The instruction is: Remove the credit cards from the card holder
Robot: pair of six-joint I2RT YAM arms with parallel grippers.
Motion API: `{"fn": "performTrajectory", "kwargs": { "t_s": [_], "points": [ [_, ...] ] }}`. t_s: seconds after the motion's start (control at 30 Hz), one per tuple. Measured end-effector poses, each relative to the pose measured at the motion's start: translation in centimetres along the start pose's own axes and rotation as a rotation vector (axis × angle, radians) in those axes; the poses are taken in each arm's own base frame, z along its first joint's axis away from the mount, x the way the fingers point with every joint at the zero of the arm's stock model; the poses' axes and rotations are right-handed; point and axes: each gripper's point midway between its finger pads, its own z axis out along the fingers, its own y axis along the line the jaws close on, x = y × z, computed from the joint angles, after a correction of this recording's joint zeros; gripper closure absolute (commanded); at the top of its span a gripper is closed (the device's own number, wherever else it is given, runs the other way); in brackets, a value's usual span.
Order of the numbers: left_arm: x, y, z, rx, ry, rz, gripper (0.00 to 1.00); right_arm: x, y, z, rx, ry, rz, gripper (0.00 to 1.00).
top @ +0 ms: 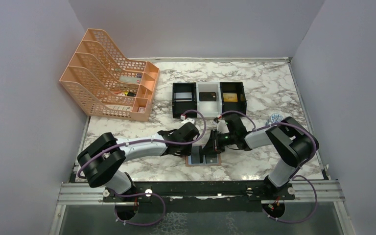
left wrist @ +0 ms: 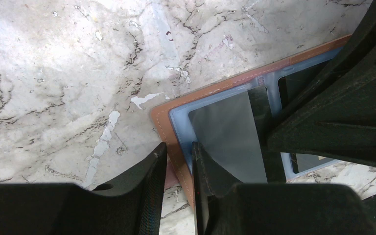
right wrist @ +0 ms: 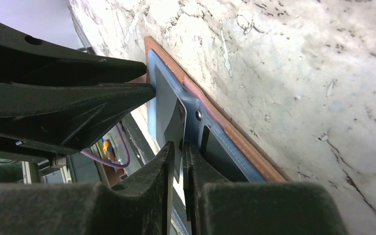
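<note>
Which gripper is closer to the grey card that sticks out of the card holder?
Right. The right gripper has its fingers on both sides of the grey card's edge. The left gripper straddles the card holder's outer edge, beside the card.

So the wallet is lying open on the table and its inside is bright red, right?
Not quite. The card holder does lie open on the marble table, but its inside is pale blue-grey, not red. The left wrist view shows it, with a tan-brown edge around the lining.
</note>
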Motion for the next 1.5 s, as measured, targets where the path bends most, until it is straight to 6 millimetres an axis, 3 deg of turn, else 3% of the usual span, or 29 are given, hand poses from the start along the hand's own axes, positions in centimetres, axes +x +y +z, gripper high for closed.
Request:
{"fn": "performTrajectory", "kwargs": {
  "t_s": [0.1, 0.27, 0.6, 0.83, 0.97, 1.07, 1.3, 1.37, 1.5],
  "points": [
    [0.0, 0.0, 0.0, -0.004, -0.003, 0.005, 0.76, 0.0, -0.1, 0.1, -0.005, 0.003, 0.002, 0.87],
    [0.0, 0.0, 0.0, -0.007, -0.005, 0.007, 0.76, 0.1, 0.0, 0.1, -0.009, 0.004, 0.006, 0.98],
    [-0.1, 0.1, 0.0, -0.017, -0.012, 0.01, 0.75, -0.2, 0.6, -1.0, 0.028, -0.043, -0.025, 0.99],
    [-0.2, 0.4, -0.1, -0.032, -0.019, -0.006, 0.56, 0.3, 0.1, -1.4, 0.044, -0.044, -0.019, 0.99],
    [0.1, 0.5, -1.0, -0.036, -0.012, -0.017, 0.53, 0.3, 0.1, -1.4, 0.044, -0.045, -0.015, 0.99],
    [-0.6, -0.2, -1.9, -0.005, -0.038, -0.023, 0.51, 0.4, 0.1, -1.4, 0.042, -0.047, -0.008, 0.99],
    [-2.7, -4.1, -3.1, 0.179, -0.096, -0.072, 0.55, 0.4, 0.1, -1.4, 0.039, -0.051, 0.004, 0.99],
    [-2.7, -5.1, -3.0, 0.23, -0.096, -0.1, 0.57, 0.4, 0.0, -1.4, 0.039, -0.052, 0.007, 0.99],
    [-1.1, -4.5, -1.6, 0.215, -0.055, -0.119, 0.62, 0.5, 0.0, -1.4, 0.04, -0.051, 0.009, 0.98]
  ]
}}
